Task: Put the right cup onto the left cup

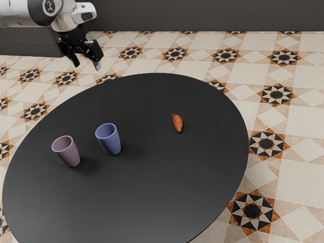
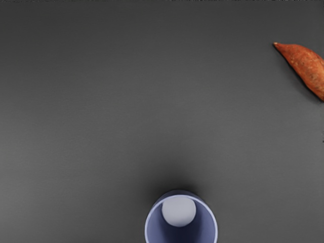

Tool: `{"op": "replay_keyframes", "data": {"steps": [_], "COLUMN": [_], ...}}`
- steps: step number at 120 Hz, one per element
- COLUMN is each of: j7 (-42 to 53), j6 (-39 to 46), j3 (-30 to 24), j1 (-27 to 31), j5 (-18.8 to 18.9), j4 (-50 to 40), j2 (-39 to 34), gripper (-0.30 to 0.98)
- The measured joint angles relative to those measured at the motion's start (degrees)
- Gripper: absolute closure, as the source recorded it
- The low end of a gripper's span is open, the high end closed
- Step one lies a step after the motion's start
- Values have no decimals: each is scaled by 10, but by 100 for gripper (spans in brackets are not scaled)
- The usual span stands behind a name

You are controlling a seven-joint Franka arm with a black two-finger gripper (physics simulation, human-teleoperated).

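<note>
"Evidently the stacking has not begun. What is established?"

"The gripper [image 1: 86, 64] is raised well apart from both cups, its two fingers spread and nothing held between them. The blue cup [image 1: 111, 142] and the mauve cup [image 1: 70, 155] stand upright on the dark table [image 1: 152, 202], near each other but not touching. A sweet potato [image 1: 177, 123] lies apart from them."

"Which cup is to be moved?"

"Probably the blue cup, if 'right' is read by the exterior view; the wording does not settle whose right is meant. In the wrist view its open mouth faces the camera."

"And the stages remaining?"

"All of them, by this reading: approach, grasp, lift, transfer above the mauve cup, lowering and release."
</note>
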Motion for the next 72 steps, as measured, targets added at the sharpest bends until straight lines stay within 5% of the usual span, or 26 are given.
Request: {"op": "replay_keyframes", "data": {"steps": [43, 72], "j7": [-72, -189], "j6": [67, 167], "j3": [-4, -5], "j1": [-12, -24], "j5": [-19, -55], "j4": [-51, -233], "j2": [56, 0], "gripper": [1, 2]}}
